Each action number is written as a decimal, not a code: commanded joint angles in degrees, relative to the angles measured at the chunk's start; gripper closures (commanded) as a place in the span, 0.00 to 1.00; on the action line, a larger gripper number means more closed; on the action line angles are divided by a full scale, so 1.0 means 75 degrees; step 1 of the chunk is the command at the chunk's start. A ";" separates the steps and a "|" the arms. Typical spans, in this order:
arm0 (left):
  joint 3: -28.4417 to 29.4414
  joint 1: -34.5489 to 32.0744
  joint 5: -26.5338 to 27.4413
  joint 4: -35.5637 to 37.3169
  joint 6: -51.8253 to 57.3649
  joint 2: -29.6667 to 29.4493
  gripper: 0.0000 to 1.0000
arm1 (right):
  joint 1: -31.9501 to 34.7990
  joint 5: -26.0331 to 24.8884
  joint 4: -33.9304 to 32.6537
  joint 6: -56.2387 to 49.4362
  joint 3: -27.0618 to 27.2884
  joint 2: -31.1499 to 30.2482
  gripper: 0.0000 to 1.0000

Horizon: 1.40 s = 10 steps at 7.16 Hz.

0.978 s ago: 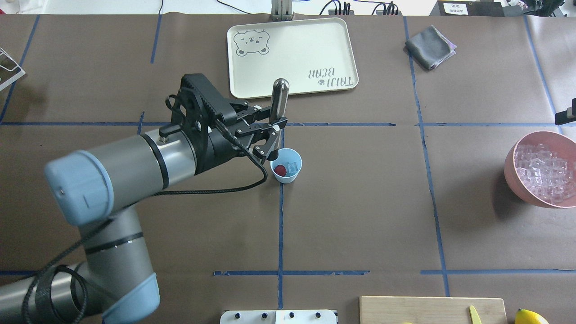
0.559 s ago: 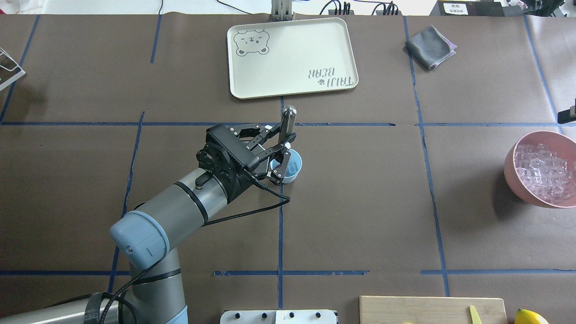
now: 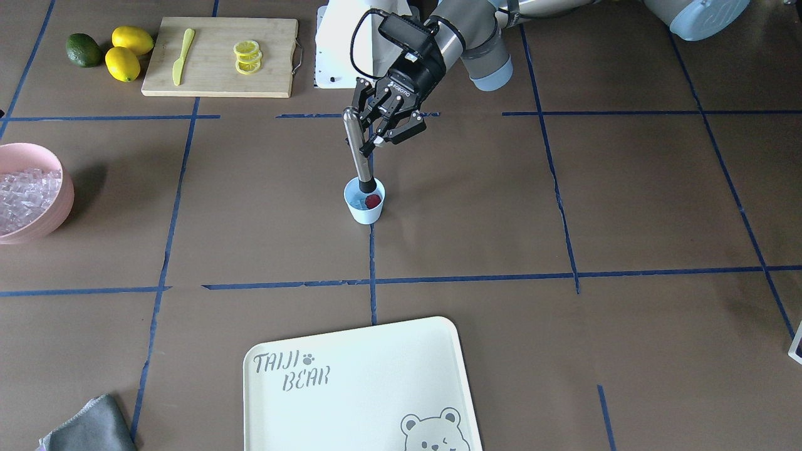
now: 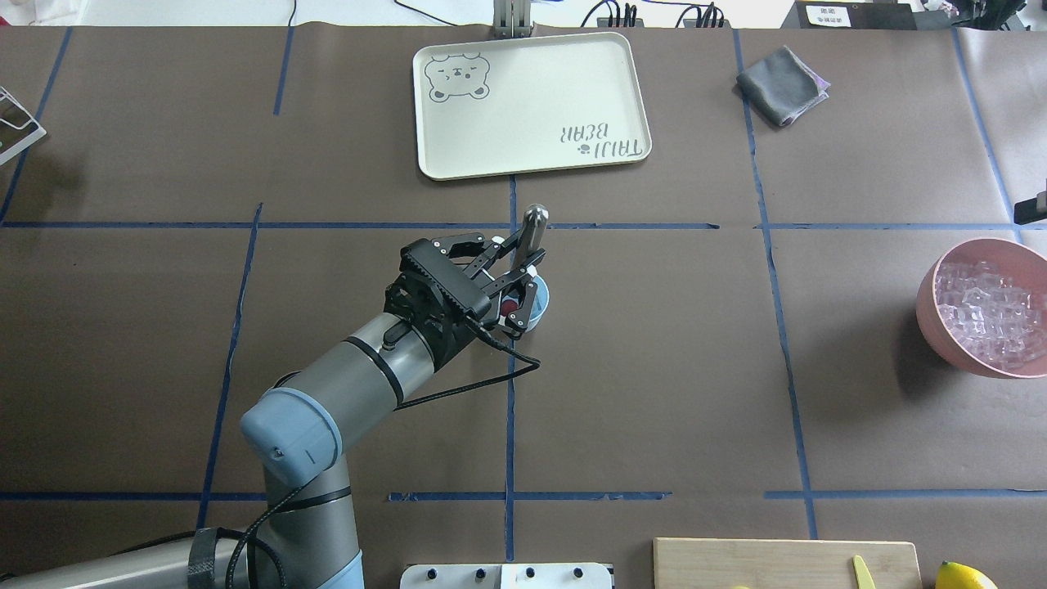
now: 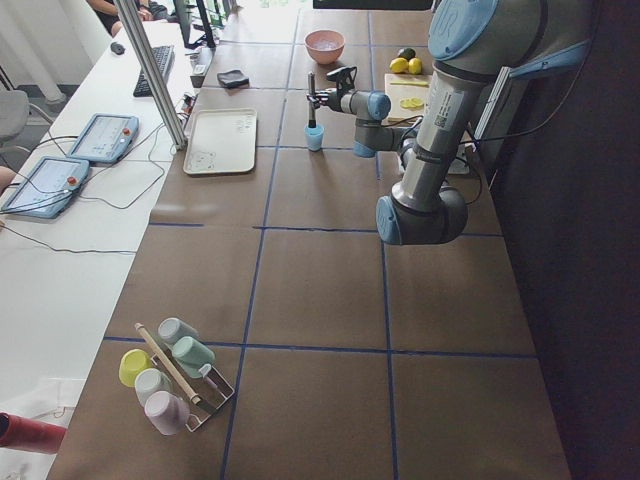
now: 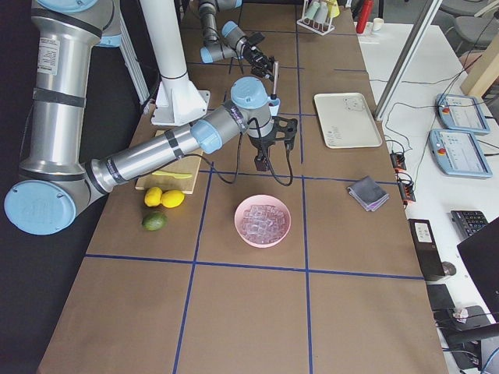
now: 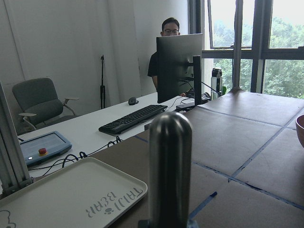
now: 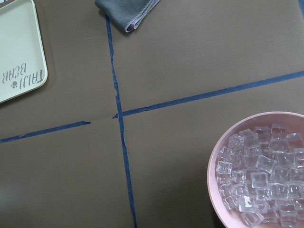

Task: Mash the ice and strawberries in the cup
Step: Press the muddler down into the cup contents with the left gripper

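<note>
The small light-blue cup (image 3: 364,212) stands at the table's middle on a blue tape line. The red strawberry (image 3: 374,200) lies inside it, beside a clear ice cube (image 3: 357,202). My left gripper (image 3: 376,133) is shut on a metal muddler (image 3: 356,141), which is tilted with its black tip inside the cup. In the overhead view the gripper (image 4: 517,276) covers most of the cup (image 4: 539,299). The muddler's handle (image 7: 170,161) shows in the left wrist view. My right gripper (image 6: 269,148) hangs over the pink bowl; it is open.
A pink bowl (image 4: 931,288) full of ice cubes (image 8: 261,175) sits at the table's right. A cream bear tray (image 4: 532,102) and a grey cloth (image 4: 781,84) lie at the far side. A cutting board (image 3: 219,56) with lemon slices, lemons and an avocado lies near the robot.
My left arm has folded back and the gripper has dropped lower and moved right. The muddler has tilted and its tip has gone down into the cup.
</note>
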 commanded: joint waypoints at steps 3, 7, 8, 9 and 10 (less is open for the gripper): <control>0.0313 0.0192 0.0002 -0.0106 -0.0008 -0.0029 0.98 | -0.0003 -0.0012 0.0000 0.0000 -0.0011 0.0000 0.01; 0.0325 0.0286 0.0002 -0.0118 -0.0008 0.0018 0.98 | -0.0003 -0.0012 0.0000 0.0000 0.0001 -0.0059 0.01; 0.0325 0.0286 0.0002 -0.0118 -0.0008 0.0018 0.98 | -0.0003 -0.0012 0.0000 0.0000 0.0001 -0.0070 0.01; 0.0209 0.0286 -0.0009 -0.0118 0.0003 -0.0017 0.98 | 0.0009 -0.0012 0.0000 0.0000 0.0012 -0.0070 0.01; -0.0244 0.0275 -0.0044 -0.0107 0.0004 -0.0052 1.00 | 0.0009 -0.0012 0.0000 0.0000 0.0012 -0.0070 0.01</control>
